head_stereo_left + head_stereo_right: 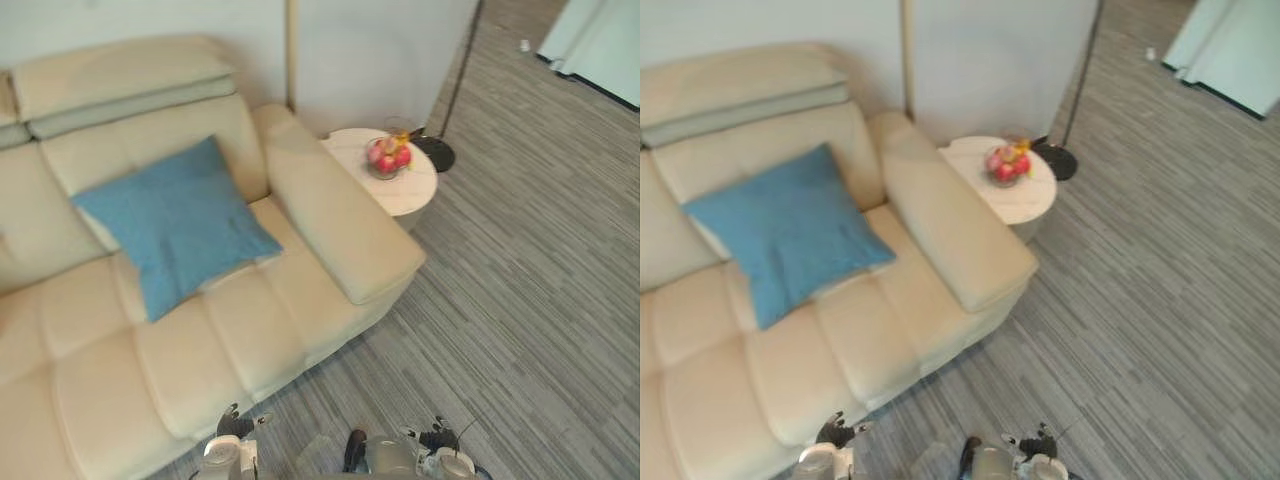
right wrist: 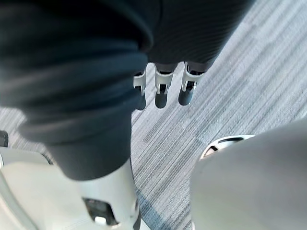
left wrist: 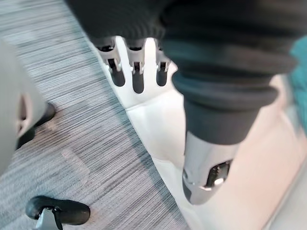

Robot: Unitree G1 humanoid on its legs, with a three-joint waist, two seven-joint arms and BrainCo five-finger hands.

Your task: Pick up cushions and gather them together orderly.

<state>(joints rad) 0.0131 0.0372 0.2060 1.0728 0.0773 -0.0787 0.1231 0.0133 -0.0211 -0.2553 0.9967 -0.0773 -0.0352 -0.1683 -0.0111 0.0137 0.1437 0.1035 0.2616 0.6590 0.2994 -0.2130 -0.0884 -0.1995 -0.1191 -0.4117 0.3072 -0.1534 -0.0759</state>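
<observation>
Both hands dangle low by the carpet, left hand (image 3: 137, 76) and right hand (image 2: 162, 93), fingers loose, nothing in them. Blue cushion (image 1: 178, 222) at 11 o'clock, propped against the back of the sofa (image 1: 300, 310), whose left end is cut off. Fruit bowl (image 1: 388, 157) on the round side table (image 1: 415, 190), 1 o'clock.

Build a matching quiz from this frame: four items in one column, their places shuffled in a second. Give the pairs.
1 blue cushion
2 fruit bowl
3 lamp base
4 left robot hand

a on the round side table
b on the carpet, behind the table
c on the sofa seat, leaning on the backrest
d low at the sofa's front edge, fingers straight, empty

Pairs: 1-c, 2-a, 3-b, 4-d.
</observation>
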